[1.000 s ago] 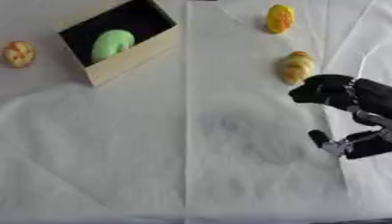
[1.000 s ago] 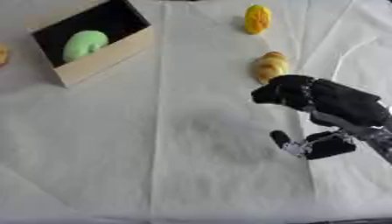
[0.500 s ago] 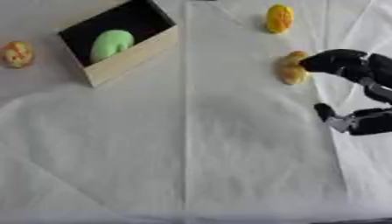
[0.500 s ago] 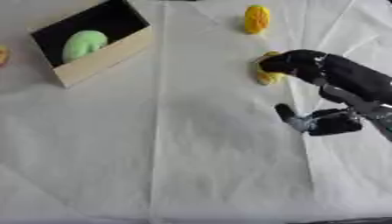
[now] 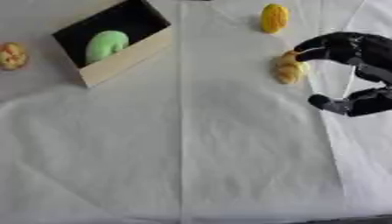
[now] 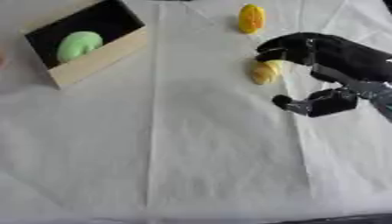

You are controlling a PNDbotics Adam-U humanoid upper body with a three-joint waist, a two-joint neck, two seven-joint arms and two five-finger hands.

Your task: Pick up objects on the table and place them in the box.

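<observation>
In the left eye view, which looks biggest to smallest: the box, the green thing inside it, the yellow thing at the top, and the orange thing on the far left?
1. Box
2. Green thing
3. Yellow thing and orange thing: they look too alike to rank.

A creased white cloth (image 5: pixel 191 144) covers the whole table, with a straight fold line running from the far edge to the near edge. A narrow dark strip (image 6: pixel 337 218) shows along the near right edge.
</observation>
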